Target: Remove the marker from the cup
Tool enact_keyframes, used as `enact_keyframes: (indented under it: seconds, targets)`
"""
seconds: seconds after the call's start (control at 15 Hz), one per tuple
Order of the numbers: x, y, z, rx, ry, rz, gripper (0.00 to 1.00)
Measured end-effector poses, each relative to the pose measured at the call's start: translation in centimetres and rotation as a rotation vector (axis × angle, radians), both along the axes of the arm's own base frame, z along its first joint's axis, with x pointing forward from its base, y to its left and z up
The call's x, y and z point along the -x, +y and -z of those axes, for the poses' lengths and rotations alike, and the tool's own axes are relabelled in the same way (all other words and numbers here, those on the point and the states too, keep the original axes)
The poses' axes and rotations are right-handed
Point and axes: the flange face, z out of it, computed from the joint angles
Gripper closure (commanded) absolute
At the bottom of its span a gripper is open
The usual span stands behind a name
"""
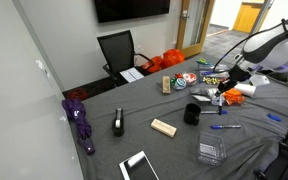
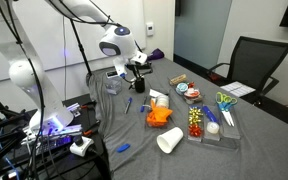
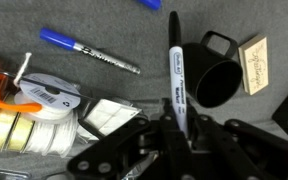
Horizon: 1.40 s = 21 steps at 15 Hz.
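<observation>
In the wrist view my gripper (image 3: 171, 128) is shut on a black marker (image 3: 175, 65) with a white label. The marker points away from me, and its cap end lies outside the cup, just left of the rim. The cup (image 3: 216, 78) is a small black mug with a side handle, and it stands on the grey cloth just right of the marker. In an exterior view the cup (image 1: 191, 113) stands mid-table and my gripper (image 1: 223, 91) hangs above and beside it. My gripper also shows in an exterior view (image 2: 137, 70).
A blue pen (image 3: 89, 52) lies on the cloth to the left, beside tape rolls (image 3: 44, 95). A wooden block (image 3: 254, 62) lies right of the cup. A tall black object with a white label (image 1: 119, 122), another wooden block (image 1: 164, 127), a purple umbrella (image 1: 81, 120) and a white paper cup (image 2: 170, 140) are also on the table.
</observation>
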Motion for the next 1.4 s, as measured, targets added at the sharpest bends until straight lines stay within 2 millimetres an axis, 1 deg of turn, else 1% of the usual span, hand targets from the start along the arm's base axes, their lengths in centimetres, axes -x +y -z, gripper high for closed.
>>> enact_keyframes:
  seconds: [0.27, 0.53, 0.73, 1.0, 1.4]
  targets:
    - [0.3, -0.3, 0.0, 0.075, 0.057, -0.141, 0.97]
    - [0.5, 0.3, 0.7, 0.098, 0.063, -0.231, 0.97]
    - [0.6, 0.8, 1.8, 0.145, 0.079, -0.347, 0.97]
    - [0.7, 0.8, 3.7, 0.233, 0.117, -0.498, 0.97]
    - [0.3, 0.9, 6.5, 0.332, 0.106, -0.622, 0.97]
